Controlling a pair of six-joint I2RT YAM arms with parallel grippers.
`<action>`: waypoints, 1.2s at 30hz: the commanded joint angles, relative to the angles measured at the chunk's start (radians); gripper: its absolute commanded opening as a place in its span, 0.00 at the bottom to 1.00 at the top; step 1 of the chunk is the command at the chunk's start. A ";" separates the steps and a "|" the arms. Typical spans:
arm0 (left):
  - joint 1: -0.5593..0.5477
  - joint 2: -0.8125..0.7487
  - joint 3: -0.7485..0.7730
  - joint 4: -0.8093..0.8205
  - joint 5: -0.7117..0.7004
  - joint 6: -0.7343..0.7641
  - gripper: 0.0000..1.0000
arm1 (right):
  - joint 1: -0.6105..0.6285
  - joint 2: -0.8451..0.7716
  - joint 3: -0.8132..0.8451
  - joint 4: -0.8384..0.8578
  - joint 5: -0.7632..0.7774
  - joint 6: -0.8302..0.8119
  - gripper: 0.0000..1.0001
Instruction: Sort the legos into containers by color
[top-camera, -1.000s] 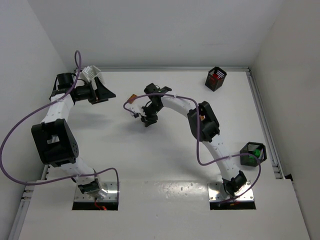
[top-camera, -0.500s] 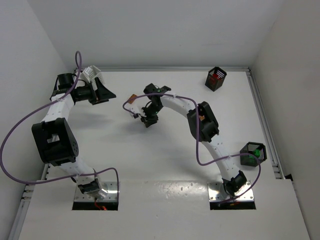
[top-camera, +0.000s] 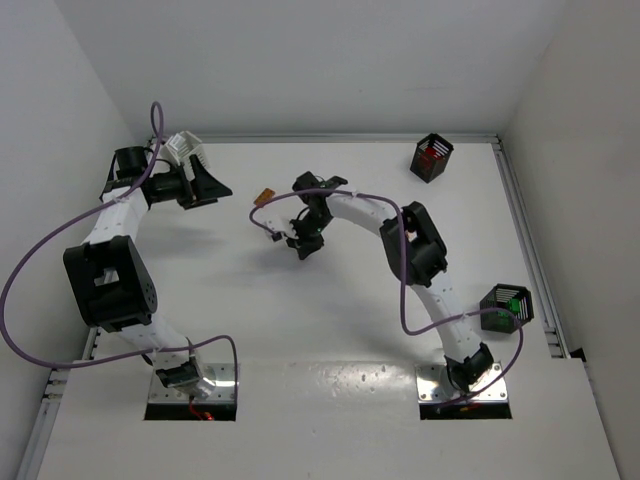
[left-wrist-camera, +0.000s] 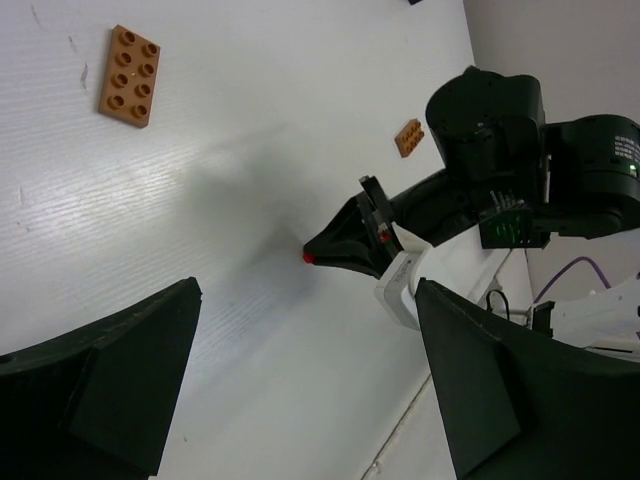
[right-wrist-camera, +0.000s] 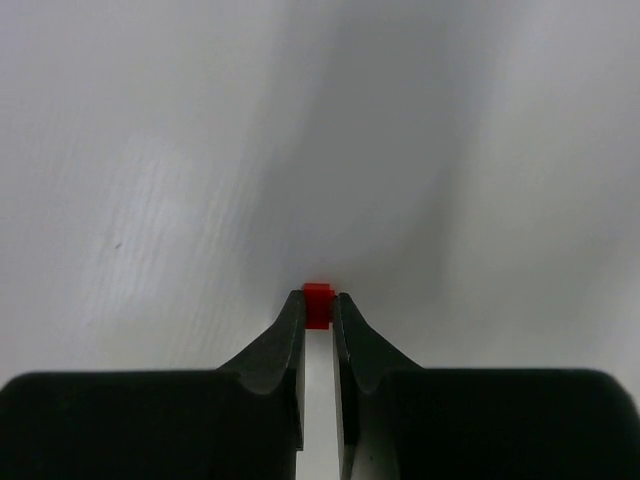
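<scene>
Right tool (right-wrist-camera: 319, 312) stands narrow, pinching a tiny red brick (right-wrist-camera: 318, 300) at the extreme tips of its fingers, part of the brick projecting beyond them. The brick sits near mid-table (top-camera: 330, 320); the views do not settle whether it is clear of the surface. Left tool (left-wrist-camera: 300, 370) gapes wide and carries nothing, close to the white basket (top-camera: 186, 150) at the far left. The far black basket (top-camera: 431, 157) shows red contents and is judged the correct destination; the near black basket (top-camera: 506, 307) shows green and is to be avoided. The grip is judged shallow, so the lift should be straight up and the closing force held unchanged. The traverse towards the far right should be unhurried, without wrist rotation. Release should be made low and centred over the basket opening, as so small a piece could bounce off the rim. An orange plate (left-wrist-camera: 129, 62) and a similar-sized orange piece (left-wrist-camera: 408, 137) lie loose on the table, unsorted.
</scene>
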 joint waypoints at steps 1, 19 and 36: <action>-0.011 -0.040 0.001 0.012 0.012 0.045 0.95 | -0.001 -0.066 -0.131 0.005 0.108 0.123 0.04; -0.434 -0.205 0.012 -0.074 -0.573 0.244 1.00 | -0.424 -0.472 -0.030 0.242 0.344 0.839 0.00; -0.677 -0.215 0.029 -0.048 -0.864 0.216 1.00 | -0.690 -0.245 0.194 0.384 0.529 0.936 0.00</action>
